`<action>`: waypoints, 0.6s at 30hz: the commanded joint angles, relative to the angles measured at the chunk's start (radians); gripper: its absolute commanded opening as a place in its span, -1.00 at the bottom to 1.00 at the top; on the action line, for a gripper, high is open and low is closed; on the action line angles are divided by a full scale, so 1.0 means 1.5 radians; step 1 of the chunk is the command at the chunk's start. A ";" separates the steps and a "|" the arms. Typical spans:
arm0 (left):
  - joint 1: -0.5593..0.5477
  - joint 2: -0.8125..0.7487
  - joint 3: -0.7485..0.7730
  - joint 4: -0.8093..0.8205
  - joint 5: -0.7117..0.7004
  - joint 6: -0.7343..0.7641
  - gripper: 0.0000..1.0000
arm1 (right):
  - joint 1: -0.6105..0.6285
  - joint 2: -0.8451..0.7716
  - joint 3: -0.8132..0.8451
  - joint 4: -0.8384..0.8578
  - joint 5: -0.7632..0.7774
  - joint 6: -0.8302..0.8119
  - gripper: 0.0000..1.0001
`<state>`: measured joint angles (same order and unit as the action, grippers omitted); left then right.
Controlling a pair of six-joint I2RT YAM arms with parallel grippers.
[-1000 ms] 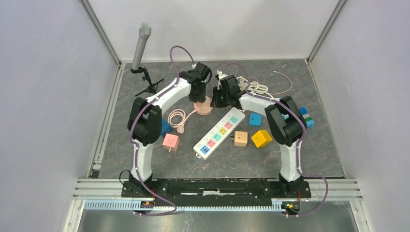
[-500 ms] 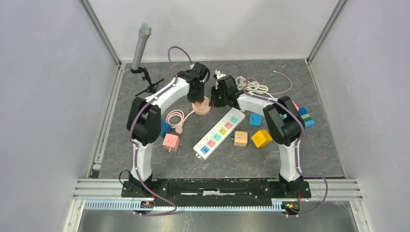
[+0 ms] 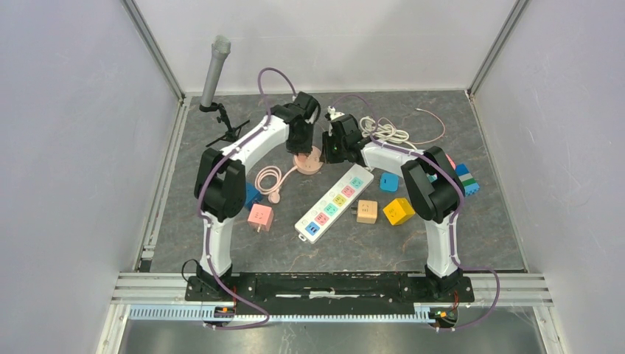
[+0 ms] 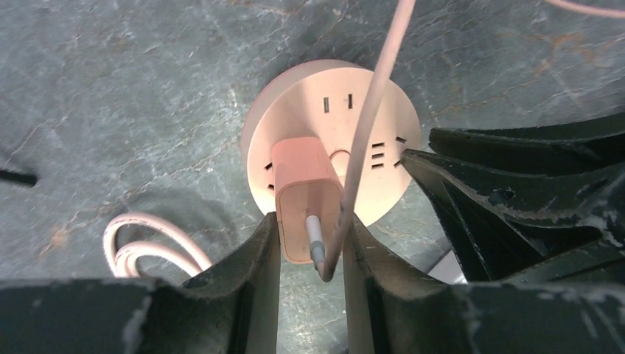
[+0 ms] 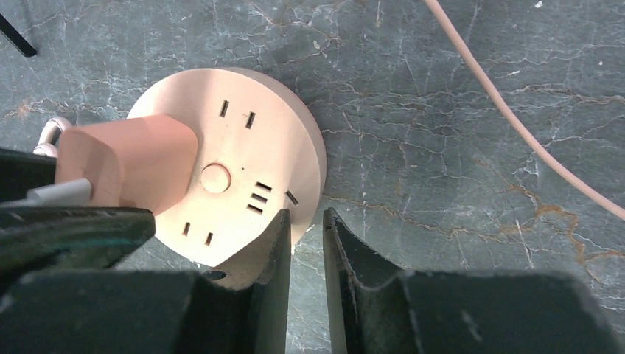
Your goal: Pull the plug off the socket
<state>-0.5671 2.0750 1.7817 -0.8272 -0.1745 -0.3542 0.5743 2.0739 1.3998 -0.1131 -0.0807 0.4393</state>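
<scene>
Little has been changed in the last second: the left claw (image 4: 309, 221) and right claw (image 5: 304, 221) were only nudged to the left, so the pull is not yet done. The blocky pink plug (image 4: 302, 184) is still seated in the round socket (image 4: 354, 110), in the bench's far half, midway between its sides. The plug is squeezed by the partly closed left claw. The socket's rim seems pinched by the nearly shut right claw.

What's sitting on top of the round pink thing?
A pink plug stands in the round socket, squeezed by the left gripper. Its prongs are hidden inside. The right gripper pinches the rim.
</scene>
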 commanded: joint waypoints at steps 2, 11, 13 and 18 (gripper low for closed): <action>0.042 -0.019 0.065 -0.003 0.329 0.013 -0.96 | 0.010 0.087 -0.044 -0.117 0.080 -0.039 -0.49; 0.015 -0.017 0.007 0.037 0.237 -0.044 -0.96 | 0.017 0.077 -0.042 -0.092 0.061 -0.044 -0.49; 0.001 -0.009 0.008 0.037 0.252 -0.059 -0.96 | 0.019 0.079 -0.036 -0.093 0.058 -0.045 -0.49; -0.009 0.013 0.045 0.022 0.329 -0.044 -0.95 | 0.019 0.085 -0.026 -0.098 0.056 -0.045 -0.49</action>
<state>-0.4953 2.0815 1.7924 -0.8497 0.0360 -0.3683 0.5835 2.0758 1.4036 -0.0990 -0.0509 0.4133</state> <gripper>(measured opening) 0.376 0.257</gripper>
